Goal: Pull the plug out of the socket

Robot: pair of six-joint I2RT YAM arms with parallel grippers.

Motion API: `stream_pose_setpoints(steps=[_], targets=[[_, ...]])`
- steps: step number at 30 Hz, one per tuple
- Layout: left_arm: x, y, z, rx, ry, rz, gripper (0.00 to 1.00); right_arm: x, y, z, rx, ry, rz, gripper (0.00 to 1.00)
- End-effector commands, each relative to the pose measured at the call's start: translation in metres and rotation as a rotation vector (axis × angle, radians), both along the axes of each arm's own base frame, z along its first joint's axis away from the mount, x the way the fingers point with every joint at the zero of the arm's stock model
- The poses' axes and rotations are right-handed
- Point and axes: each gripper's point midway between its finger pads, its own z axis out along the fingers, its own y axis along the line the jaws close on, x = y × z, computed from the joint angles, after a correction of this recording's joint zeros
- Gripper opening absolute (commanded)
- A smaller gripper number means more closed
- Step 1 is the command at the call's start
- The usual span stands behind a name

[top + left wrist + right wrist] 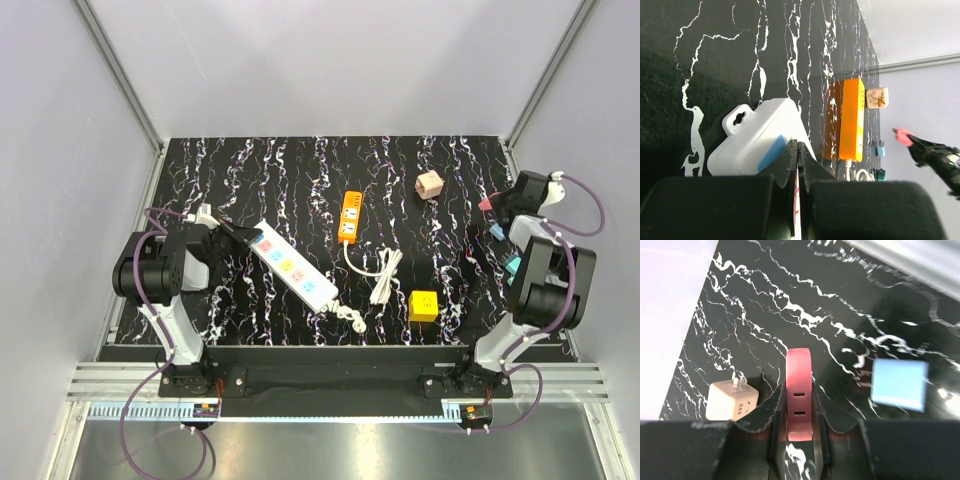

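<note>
Black counter [300, 160] veined with white fills the floor between pale walls. On its left half the long white power strip [292, 267] lies diagonally, its row of coloured outlets facing up and its short coiled cord [347, 314] trailing off the near end. The left fingers [238, 231] are pressed shut, tips together and set on the strip's far end, just by a blue outlet [771, 152]. The pink plug [799, 365] is off the strip and well apart from it, over the counter's far right side, clamped between the right fingers [776, 407]. Near it sit a beige cube adapter [430, 184] with prongs showing and a light blue block [900, 385] — too blurred to name further. An orange power strip [351, 217], a bundled white cable [385, 276] and a yellow cube [423, 306] lie mid-counter.
</note>
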Motion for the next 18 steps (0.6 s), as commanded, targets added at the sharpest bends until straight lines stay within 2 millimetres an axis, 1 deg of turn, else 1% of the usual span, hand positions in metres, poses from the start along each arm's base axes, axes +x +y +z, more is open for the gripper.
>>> stream_pose_setpoints(steps=[1,3,5,6,7,8,10,12,13,14,15,16,17,18], targets=[[0.004,-0.002,0.01,0.003,-0.064,-0.015,0.0,0.042,-0.001,0.027,0.004,-0.241,0.034,0.0],[0.005,-0.002,0.009,0.004,-0.063,-0.013,0.0,0.054,-0.003,0.015,0.002,-0.235,0.053,0.0],[0.005,-0.002,0.01,0.003,-0.064,-0.015,0.0,0.058,-0.012,0.008,-0.01,-0.219,0.016,0.0],[0.006,-0.002,0.01,0.003,-0.064,-0.016,0.0,0.059,-0.015,0.003,-0.007,-0.209,0.004,0.0],[0.006,-0.002,0.01,0.004,-0.065,-0.015,0.0,0.06,-0.017,-0.01,0.001,-0.185,-0.002,0.0],[0.006,-0.002,0.01,0.004,-0.065,-0.015,0.0,0.063,-0.022,-0.009,-0.002,-0.184,-0.013,0.0],[0.006,-0.002,0.01,0.004,-0.064,-0.015,0.0,0.063,-0.024,-0.023,0.002,-0.145,-0.02,0.0],[0.006,-0.002,0.009,0.005,-0.061,-0.015,0.0,0.064,-0.03,-0.028,0.006,-0.135,-0.028,0.01],[0.007,-0.002,0.01,0.005,-0.063,-0.015,0.0,0.065,-0.031,-0.034,0.01,-0.122,-0.03,0.03],[0.007,-0.002,0.01,0.005,-0.063,-0.015,0.0,0.065,-0.035,-0.037,0.008,-0.114,-0.036,0.09],[0.007,-0.001,0.009,0.006,-0.061,-0.014,0.0,0.068,-0.037,-0.036,0.007,-0.113,-0.035,0.12],[0.007,-0.002,0.01,0.004,-0.064,-0.015,0.0,0.068,-0.037,-0.041,0.001,-0.093,-0.027,0.15],[0.007,-0.002,0.01,0.007,-0.065,-0.016,0.0,0.07,-0.037,-0.042,-0.002,-0.081,-0.02,0.2],[0.007,-0.001,0.01,0.008,-0.062,-0.013,0.0,0.072,-0.038,-0.041,-0.003,-0.063,-0.017,0.23]])
